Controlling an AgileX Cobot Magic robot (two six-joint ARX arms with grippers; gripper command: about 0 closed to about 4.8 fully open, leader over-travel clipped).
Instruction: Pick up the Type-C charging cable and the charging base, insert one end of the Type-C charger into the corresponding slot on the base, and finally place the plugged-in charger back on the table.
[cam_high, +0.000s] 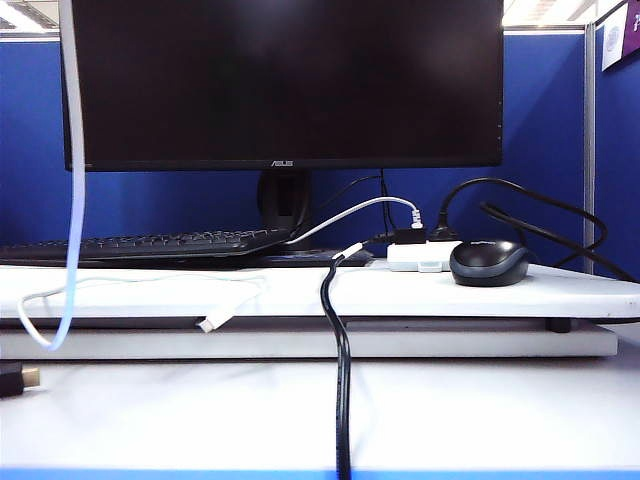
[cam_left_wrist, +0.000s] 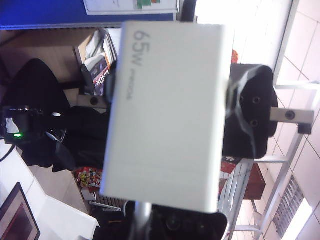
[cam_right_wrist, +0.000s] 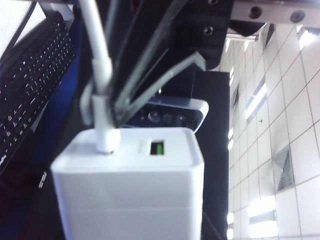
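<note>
**Status.** The plug appears seated; the remaining step is judged to be set-down.

**Left end effector** (cam_left_wrist: 180, 105): clamped on the base (cam_left_wrist: 165, 150), holding it across its narrow faces. One black finger (cam_left_wrist: 250, 115) shows at the base's edge. The "65W" broad face is turned to the wrist camera.

**Right end effector** (cam_right_wrist: 122, 112): its tips sit just beside the cable (cam_right_wrist: 95, 50), directly over the ported face of the base (cam_right_wrist: 130, 195). It cannot be told whether the jaws pinch the cable or merely flank it. The plug (cam_right_wrist: 107, 140) stands in one port; the green-lined port (cam_right_wrist: 157, 147) beside it is vacant.

**Exterior view.** Neither end effector nor the base is in frame.
- The cable (cam_high: 75, 200) drops from the 12 o'clock edge at far left, loops at 8 o'clock, and runs along the raised board.
- Its free connector (cam_high: 206, 325) lies toward 7 o'clock from centre.

**Governing relation.** The base is judged to hang aloft over the left side, with the table (cam_high: 480, 410) below. The left arm carries it, so the left arm should lower it. The bare front strip at 6 o'clock, left of the black cable (cam_high: 343, 400), is the nearer landing. Lay the broad face flat, plug axis level, to avoid levering the plug.
</note>
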